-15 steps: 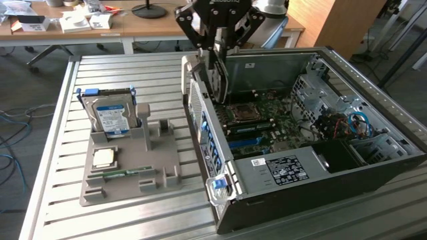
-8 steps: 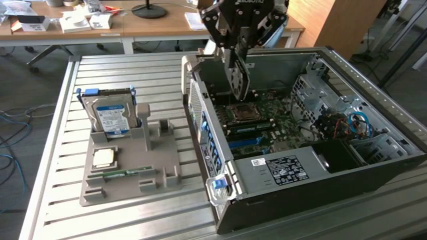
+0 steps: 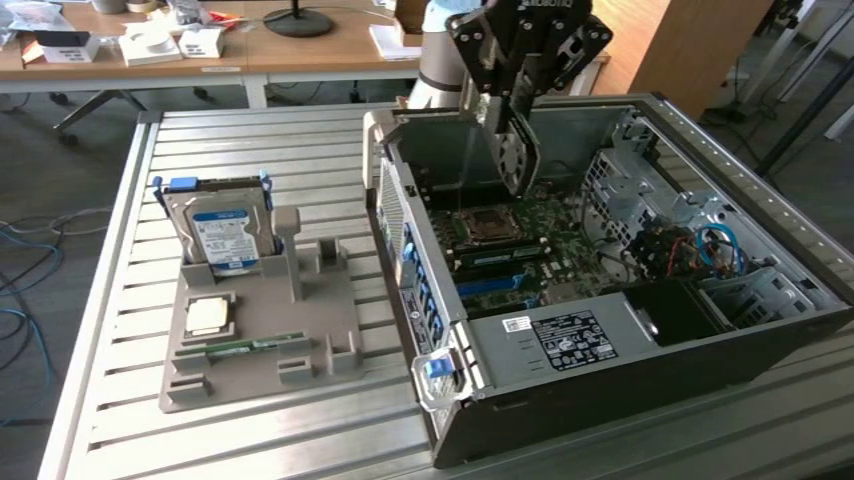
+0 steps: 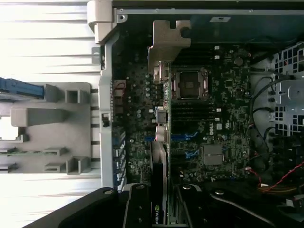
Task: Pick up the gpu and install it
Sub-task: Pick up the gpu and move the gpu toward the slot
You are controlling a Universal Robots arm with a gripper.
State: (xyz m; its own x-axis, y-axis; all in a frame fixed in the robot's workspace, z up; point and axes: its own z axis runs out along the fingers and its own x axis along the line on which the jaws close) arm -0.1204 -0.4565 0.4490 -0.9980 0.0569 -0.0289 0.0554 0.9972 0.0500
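Observation:
The gpu (image 3: 518, 160) is a thin dark card hanging on edge from my gripper (image 3: 511, 105), which is shut on its upper part. It hovers over the open computer case (image 3: 747, 190), above the motherboard (image 3: 521, 250) near the processor socket. In the wrist view the gpu (image 4: 164, 156) appears edge-on, running from between my fingers (image 4: 137, 206) out to its silvery bracket (image 4: 168, 40) by the case's rear wall. Under it lies the motherboard (image 4: 223, 95) with its blue slots. The card's lower edge is apart from the board.
A grey parts holder (image 3: 254, 330) stands on the slatted metal table at the exterior view's left. It carries a blue-labelled hard drive (image 3: 220, 230), a small square chip (image 3: 207, 315) and a green memory stick (image 3: 247, 347). Cables and drive cages fill the case's far side (image 3: 694, 250).

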